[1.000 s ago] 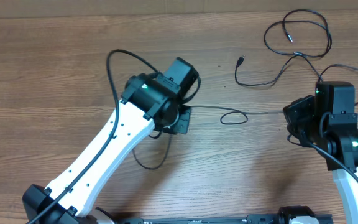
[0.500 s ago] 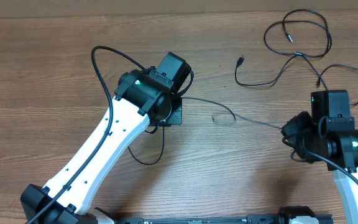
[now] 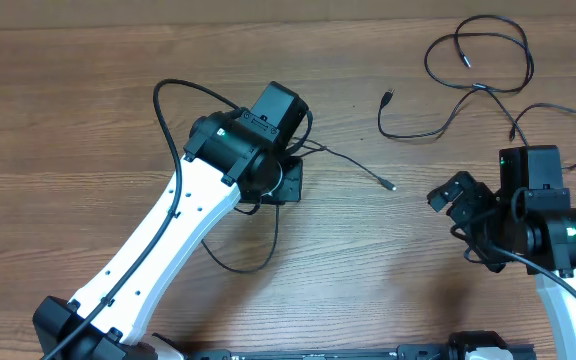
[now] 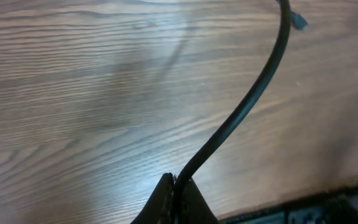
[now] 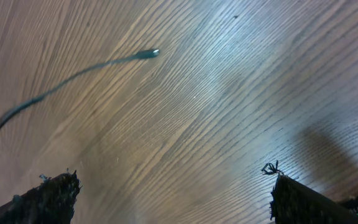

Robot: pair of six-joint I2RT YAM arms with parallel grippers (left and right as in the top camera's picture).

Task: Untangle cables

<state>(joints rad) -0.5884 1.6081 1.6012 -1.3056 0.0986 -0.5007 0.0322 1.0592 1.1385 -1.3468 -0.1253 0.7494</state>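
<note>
Tabletop (image 3: 68, 90) of brown wood grain lies under both arms. Below and left of the left end effector (image 3: 290, 186), a slack black loop (image 3: 253, 262) sags out from under the white arm; whether it belongs to the held cord cannot be told. The left end effector itself is clenched on a thin black cable (image 4: 241, 118), pinched right at its fingertips in the left wrist view. From there the cable curves out to the right and ends in a small metal plug tip (image 3: 390, 185) lying free. Up and to the right of the left end effector, well apart from it, a second cable (image 3: 488, 45) lies in loose loops, with one plug end (image 3: 386, 97) on its nearer side. Farthest right, the right end effector (image 3: 466, 225) is released, its jaws spread wide over bare wood and holding nothing. The plug tip lies between it and the left end effector.
</note>
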